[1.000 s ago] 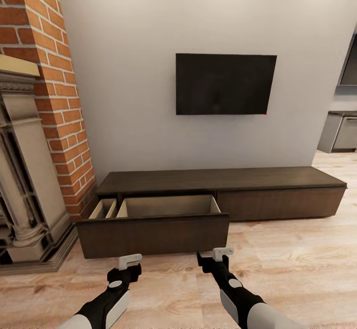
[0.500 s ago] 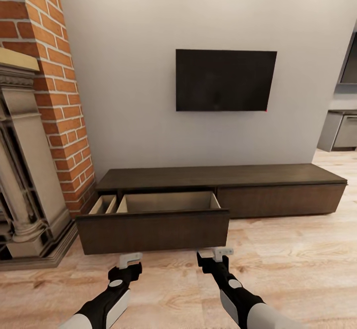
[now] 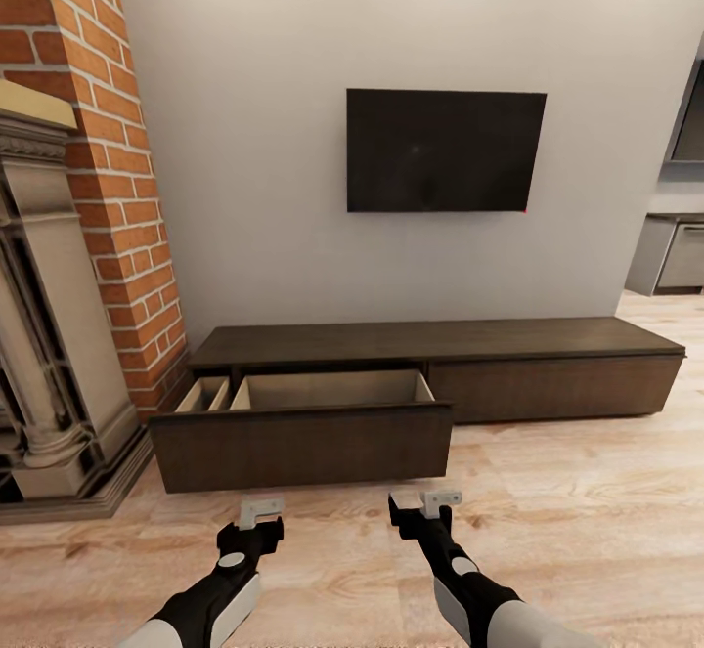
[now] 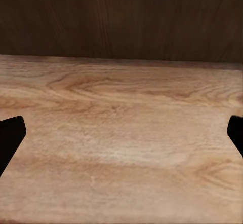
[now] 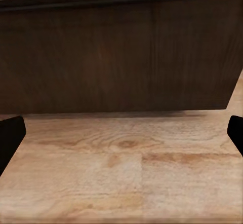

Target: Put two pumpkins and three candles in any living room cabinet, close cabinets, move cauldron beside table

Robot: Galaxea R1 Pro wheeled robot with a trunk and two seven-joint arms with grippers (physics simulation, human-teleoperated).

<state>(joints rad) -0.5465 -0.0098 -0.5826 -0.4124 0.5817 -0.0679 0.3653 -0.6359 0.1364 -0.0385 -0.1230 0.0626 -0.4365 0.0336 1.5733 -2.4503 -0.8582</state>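
Observation:
The long dark-brown cabinet (image 3: 440,340) stands against the wall under the TV. Its left drawer front (image 3: 298,448) is pulled out, showing pale beige inner walls (image 3: 332,389); the drawer's floor is hidden behind the front. The right-hand front (image 3: 552,386) is shut flush. My left gripper (image 3: 261,511) and right gripper (image 3: 430,503) hang low just in front of the drawer front, both open and holding nothing. In the wrist views, the left gripper (image 4: 121,138) and right gripper (image 5: 121,138) face the dark front (image 5: 116,57) over bare floor. The pumpkins, candles, cauldron and table are out of view.
A brick column (image 3: 108,169) and a stone fireplace surround (image 3: 49,355) stand at the left, close to the drawer's end. A black TV (image 3: 445,150) hangs on the wall. Grey kitchen cupboards (image 3: 675,257) sit at the far right. Light wood floor (image 3: 577,501) stretches to the right.
The whole picture has shifted upward a little, so the camera moved. The drawer stays pulled out by the same amount, and both grippers keep their places and stay open.

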